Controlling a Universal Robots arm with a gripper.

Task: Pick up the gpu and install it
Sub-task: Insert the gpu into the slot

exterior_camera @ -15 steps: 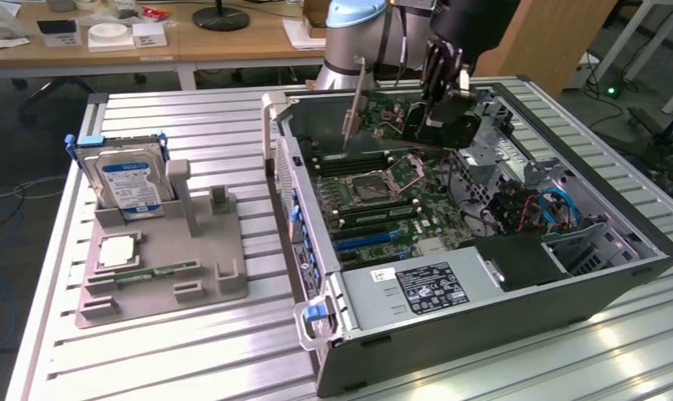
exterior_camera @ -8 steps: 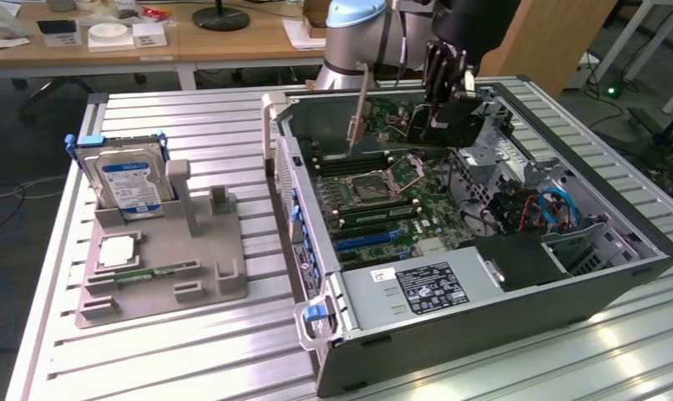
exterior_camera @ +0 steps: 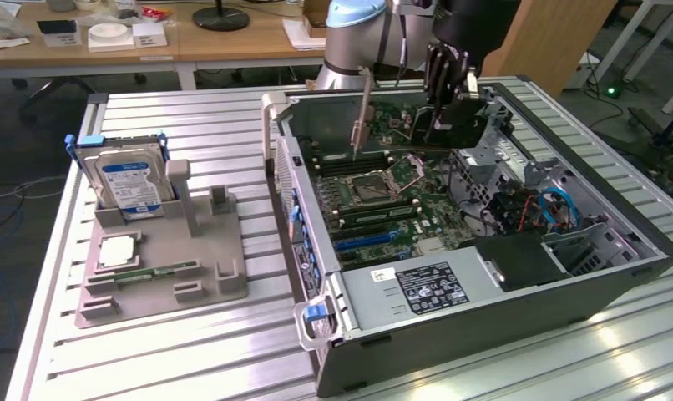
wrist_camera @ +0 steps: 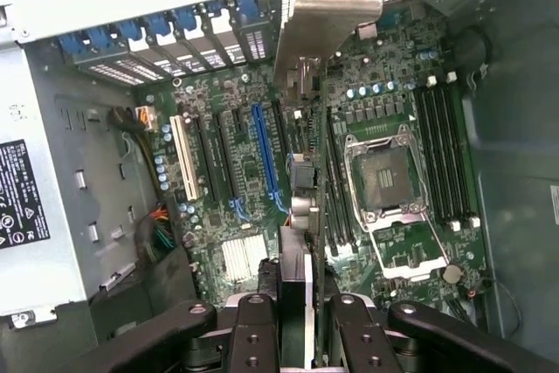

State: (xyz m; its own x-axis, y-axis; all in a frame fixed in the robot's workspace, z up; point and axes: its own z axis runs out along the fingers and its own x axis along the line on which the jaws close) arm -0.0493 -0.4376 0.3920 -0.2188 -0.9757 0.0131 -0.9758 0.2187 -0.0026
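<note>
The gpu (wrist_camera: 327,15) is clamped edge-on in the pincer (wrist_camera: 296,299), long axis roughly aligned with the blue slot (exterior_camera: 365,239), found at seven o'clock in the exterior view.

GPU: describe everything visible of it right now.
The gpu is a thin flat card with a dark board, seen edge-on in the wrist view. A pale metal bracket closes its far end. The gripper clamps it from both sides. It is held on edge over the open case, above the motherboard, in line between the blue slot and the CPU socket. Its lower edge touches no slot.
</note>
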